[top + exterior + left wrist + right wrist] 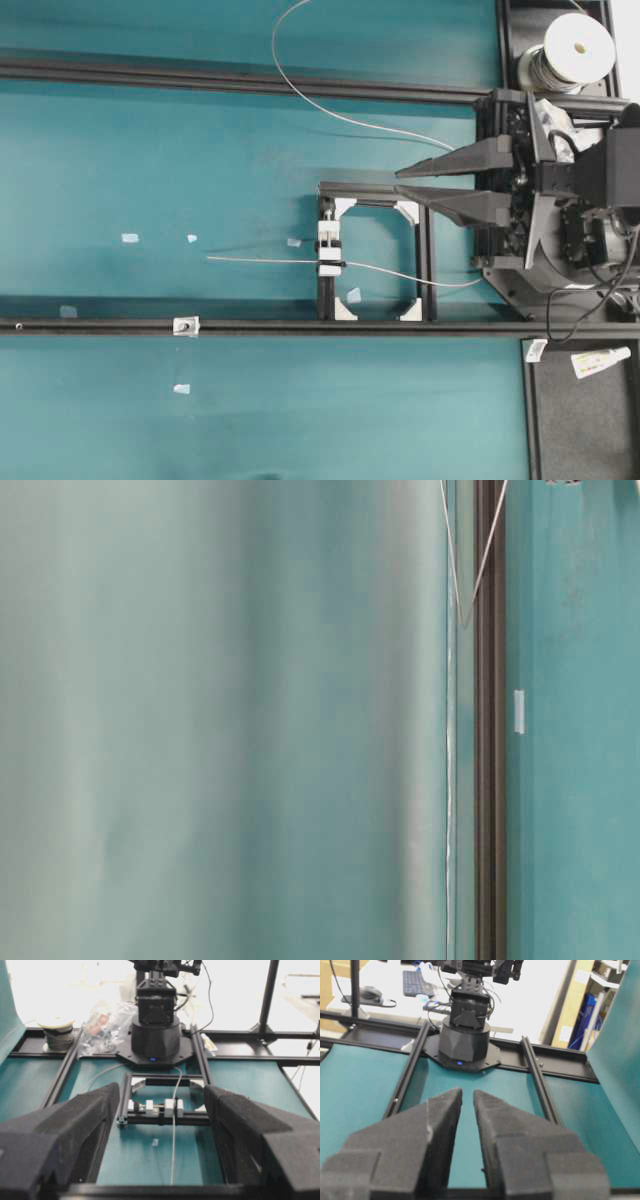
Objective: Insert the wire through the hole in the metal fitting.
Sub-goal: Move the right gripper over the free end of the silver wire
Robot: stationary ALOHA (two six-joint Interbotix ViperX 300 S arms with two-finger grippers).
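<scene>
Left gripper [161, 1092]: jaws wide apart, nothing between the pads, nothing touched. It is out of the overhead view.

Right gripper [402, 182]: jaws nearly closed, with a narrow slit between the tips and nothing in it. In its own wrist view [467, 1094] only bare teal bench [365, 1090] shows through the gap. From overhead the tips hang over the top bar of the small black frame [425, 270]; they do not touch it.

The wire [260, 260] comes off the spool [575, 50] at the top right corner and arcs out over the bench. Another stretch passes through the white block with black band [330, 250] on the frame. Its free end lies flat on the bench, left of the block and well clear of the right jaws. In the left wrist view the wire [173, 1145] runs straight down the middle between the open jaws, touching neither pad.

The metal fitting [185, 325] is the block on the small black frame, with the wire through it, well apart from the wire's tip and from the right jaws. The hole [185, 324] itself cannot be made out.

A white tube [600, 362] lies at the lower right; its label print is too small to read.
</scene>
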